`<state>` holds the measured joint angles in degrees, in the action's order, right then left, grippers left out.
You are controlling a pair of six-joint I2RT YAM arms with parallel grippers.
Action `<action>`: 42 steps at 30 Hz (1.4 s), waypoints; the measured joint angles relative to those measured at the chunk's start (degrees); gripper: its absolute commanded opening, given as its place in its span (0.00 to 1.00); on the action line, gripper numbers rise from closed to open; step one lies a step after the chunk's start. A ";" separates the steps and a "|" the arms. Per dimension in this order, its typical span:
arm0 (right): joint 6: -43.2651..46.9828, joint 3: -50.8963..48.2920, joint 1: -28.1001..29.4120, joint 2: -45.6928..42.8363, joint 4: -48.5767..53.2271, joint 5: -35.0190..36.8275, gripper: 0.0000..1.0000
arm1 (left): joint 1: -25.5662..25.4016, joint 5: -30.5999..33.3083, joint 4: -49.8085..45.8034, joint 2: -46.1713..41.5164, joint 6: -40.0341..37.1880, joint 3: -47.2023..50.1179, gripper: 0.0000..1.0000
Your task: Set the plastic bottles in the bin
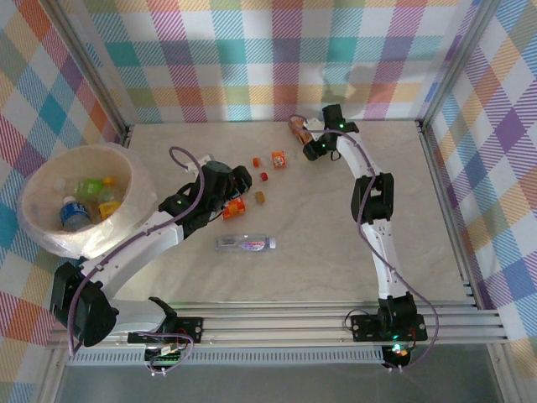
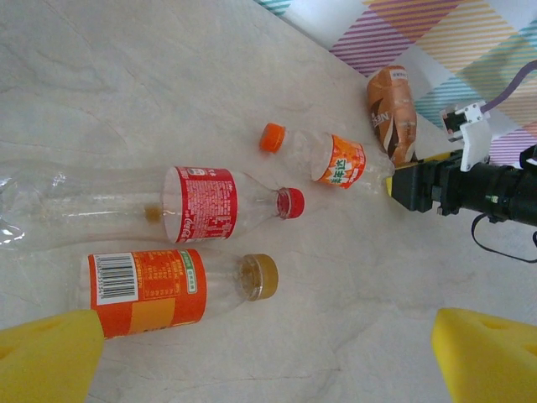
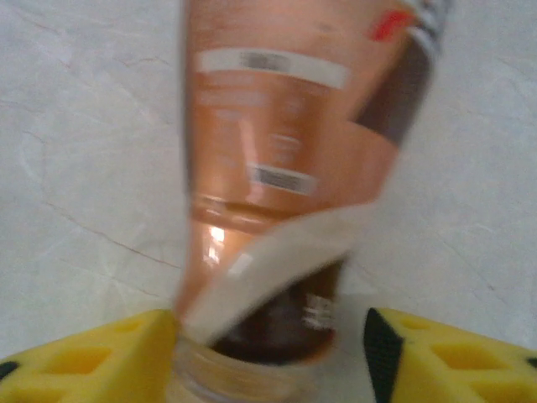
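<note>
Pale, seemingly marbled tabletop (image 1: 327,260), pastel plaid walls (image 1: 252,59), aluminium rails (image 1: 285,322) at near edge

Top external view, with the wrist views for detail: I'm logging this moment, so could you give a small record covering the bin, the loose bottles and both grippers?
bin: white round bin at table's left, binned bottles inside
ahead of left gripper: red-label bottle, orange-label bottle, orange-capped small bottle, all lying down
mid-table: clear bottle, lying down
left gripper: open, holding nothing
right gripper: open, fingers either side of brown-label bottle
</note>
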<state>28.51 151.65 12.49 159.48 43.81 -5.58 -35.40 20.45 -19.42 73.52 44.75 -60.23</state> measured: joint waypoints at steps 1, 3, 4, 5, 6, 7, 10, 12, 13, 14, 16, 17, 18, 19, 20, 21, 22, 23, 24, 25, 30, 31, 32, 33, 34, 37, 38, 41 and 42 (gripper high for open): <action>0.20 0.00 0.00 0.00 -0.15 0.11 0.47 | 0.00 -0.31 0.11 0.00 -0.44 0.00 1.00; 0.13 0.00 0.00 0.04 -0.70 0.61 0.42 | 0.00 -1.29 0.55 0.00 -1.05 0.07 1.00; 0.04 -0.02 0.13 0.02 -0.90 1.01 0.38 | 0.00 -1.79 0.92 0.02 -1.31 0.15 1.00; -0.17 -0.17 0.31 0.02 -1.53 1.70 0.35 | 0.00 -2.40 1.60 0.02 -1.55 0.28 1.00; -0.50 -0.59 0.37 -0.07 -1.77 1.88 0.33 | 0.00 -2.86 2.03 0.07 -1.77 0.33 1.00; -0.68 -1.55 0.44 -0.63 -2.27 2.14 0.29 | 0.00 -3.28 2.36 0.13 -1.99 0.33 1.00; -1.40 -6.80 0.46 -3.32 -5.27 2.58 0.22 | 0.00 -4.61 3.43 0.61 -2.40 0.33 1.00; -2.58 -12.74 0.50 -6.45 -7.98 3.10 0.20 | 0.00 -6.01 4.07 1.07 -2.80 0.33 1.00; -3.13 -16.50 0.50 -8.57 -9.16 3.34 0.19 | 0.00 -6.78 4.61 1.33 -3.04 0.33 1.00; -3.91 -21.20 0.50 -11.19 -10.75 3.52 0.19 | 0.00 -7.67 5.05 1.44 -3.34 0.33 1.00; -5.29 -29.79 0.50 -16.31 -13.31 3.65 0.18 | 0.00 -9.38 5.73 1.53 -3.85 0.33 1.00; -6.01 -33.90 0.50 -18.95 -14.38 3.65 0.18 | 0.00 -10.16 6.12 1.53 -3.96 0.33 1.00; -6.88 -37.33 0.50 -21.31 -15.26 3.63 0.18 | 0.00 -10.95 6.45 1.53 -4.11 0.33 1.00; -7.82 -40.85 0.50 -23.89 -16.17 3.58 0.17 | 0.00 -11.74 6.71 1.53 -4.15 0.33 1.00; -8.96 -44.46 0.50 -26.73 -17.33 3.45 0.17 | 0.00 -12.57 7.19 1.53 -4.28 0.37 1.00; -10.08 -47.60 0.50 -29.16 -18.53 3.13 0.17 | 0.00 -13.44 7.74 1.55 -4.35 0.44 1.00; -11.47 -51.58 0.50 -32.37 -19.85 2.49 0.17 | 0.00 -14.27 8.28 1.53 -4.48 0.48 1.00; -12.87 -55.54 0.50 -35.74 -21.07 1.53 0.17 | 0.00 -15.19 9.14 1.53 -4.59 0.59 1.00; -14.38 -59.58 0.48 -39.21 -22.38 0.42 0.16 | 0.00 -16.06 9.99 1.53 -4.66 0.74 1.00; -15.61 -62.97 0.46 -41.97 -23.69 -0.55 0.16 | 0.00 -16.79 10.71 1.53 -4.74 0.90 1.00; -25.00 -80.52 0.46 -56.63 -30.34 -7.13 0.16 | 0.00 -21.27 15.15 1.64 -4.83 1.38 1.00; -26.88 -83.45 0.46 -58.75 -31.80 -8.96 0.16 | 0.00 -22.32 16.20 1.79 -4.83 1.38 1.00; -29.00 -86.71 0.46 -61.09 -33.55 -11.39 0.15 | 0.00 -23.39 17.25 2.05 -4.90 1.38 1.00; -30.88 -89.26 0.46 -62.84 -35.15 -13.40 0.14 | 0.00 -24.20 18.18 2.32 -4.94 1.42 1.00; -33.07 -92.54 0.61 -65.02 -37.48 -15.89 0.14 | 0.00 -25.18 19.30 2.69 -4.92 1.46 1.00; -39.23 -100.13 1.46 -70.16 -43.08 -21.29 0.14 | 0.00 -26.84 22.34 3.72 -4.33 1.97 1.00; -41.40 -102.18 1.95 -71.58 -45.11 -22.93 0.14 | 0.00 -27.08 23.04 4.02 -3.98 2.16 1.00; -46.40 -105.98 3.82 -74.55 -49.90 -26.82 0.14 | 0.00 -27.67 24.65 4.70 -3.54 2.67 1.00; -47.80 -106.79 4.61 -75.32 -51.28 -27.74 0.14 | 0.00 -27.87 24.96 4.92 -3.43 2.67 1.00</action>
<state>-19.29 44.86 17.10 84.16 -7.46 -33.32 -35.40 -7.42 5.54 78.43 41.32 -57.56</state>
